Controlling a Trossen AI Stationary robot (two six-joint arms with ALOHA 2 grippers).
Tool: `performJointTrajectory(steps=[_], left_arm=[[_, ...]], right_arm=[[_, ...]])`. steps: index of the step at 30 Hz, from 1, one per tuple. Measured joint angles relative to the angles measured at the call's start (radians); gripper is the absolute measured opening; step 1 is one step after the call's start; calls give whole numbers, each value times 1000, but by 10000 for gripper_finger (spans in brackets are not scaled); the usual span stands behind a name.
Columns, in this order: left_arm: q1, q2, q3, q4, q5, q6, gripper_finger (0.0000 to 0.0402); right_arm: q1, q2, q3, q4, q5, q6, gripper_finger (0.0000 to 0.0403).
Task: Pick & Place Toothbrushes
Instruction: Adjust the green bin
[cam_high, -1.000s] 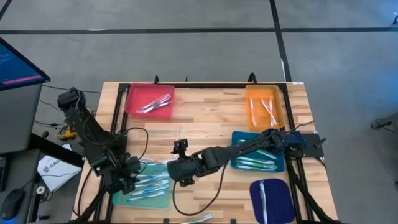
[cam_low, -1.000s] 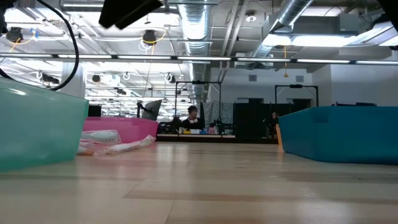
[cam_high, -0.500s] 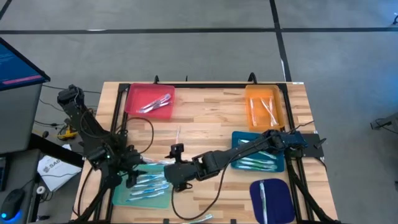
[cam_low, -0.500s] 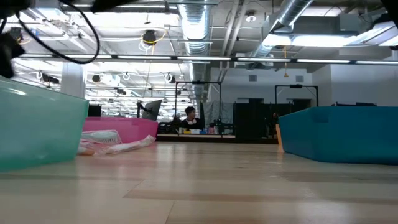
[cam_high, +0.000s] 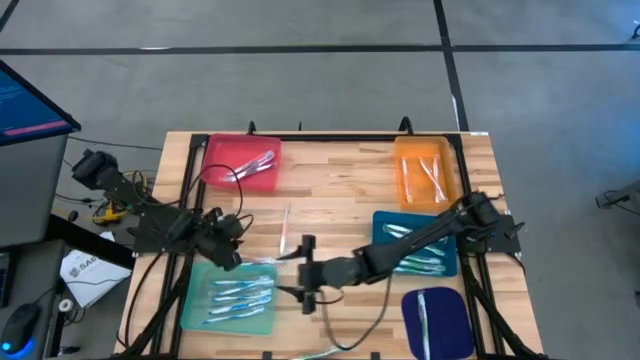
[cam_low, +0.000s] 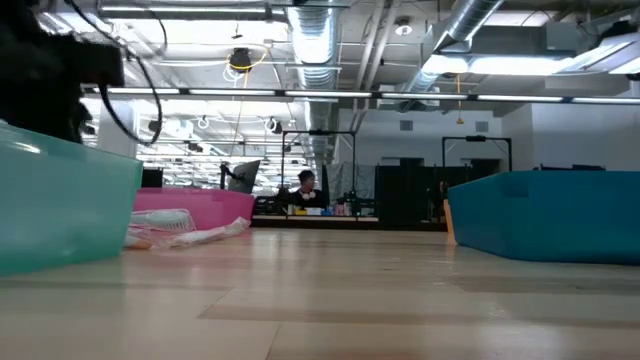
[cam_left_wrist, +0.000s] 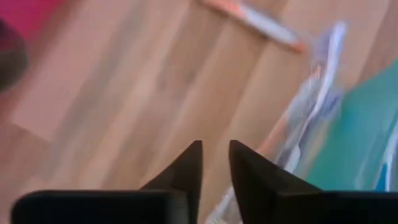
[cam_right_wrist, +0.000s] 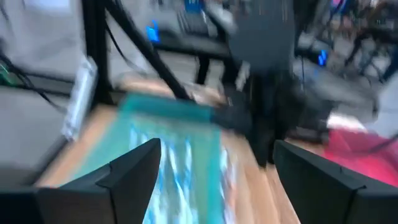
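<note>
Left gripper (cam_high: 228, 247) poised over bare wood just beyond the far edge of the teal tray (cam_high: 200, 312), fingers (cam_left_wrist: 186, 171) drawn close with only a narrow slit between them and nothing seen clamped there. Right gripper (cam_high: 300, 283) stretched high across the middle of the table (cam_high: 330, 180), just beside the teal tray's right edge, fingers (cam_right_wrist: 134, 171) spread well apart and empty. Several toothbrushes (cam_high: 238, 295) lying in the teal tray, roughly side by side. One more toothbrush (cam_high: 285, 232) loose on the wood between the two grippers, and a wrapped one (cam_left_wrist: 314, 93) lying partly over the teal tray's rim near the left fingers. Others resting in the red tray (cam_high: 262, 182) at the far left, the orange tray (cam_high: 403, 170) at the far right, the blue tray (cam_high: 383, 222) beside the right arm, and the dark blue tray (cam_high: 450, 330) at the near right. Another lying at the table's near edge (cam_high: 318, 351). From table height, pink and teal tray walls in front, a seated person (cam_low: 305, 188) far off in the room behind.
</note>
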Motion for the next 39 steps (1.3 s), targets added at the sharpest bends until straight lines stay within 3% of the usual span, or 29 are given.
performJointTrajectory(steps=[3,6,11,17,26,39], left_arm=[[40,3,-36,86,102,43,32],[30,3,-44,159,134,63,5],[28,15,-43,173,219,60,4],[28,35,-44,176,202,63,1],[5,135,-45,182,289,33,1],[-135,165,-45,277,322,-76,1]], right_arm=[[16,-40,-80,129,-6,0,306],[26,-33,-94,128,-5,-8,306],[17,-28,-91,143,-5,6,306],[4,-25,-92,182,-4,3,306],[6,-25,-92,185,-5,-1,306],[12,-25,-92,176,-5,-1,306]])
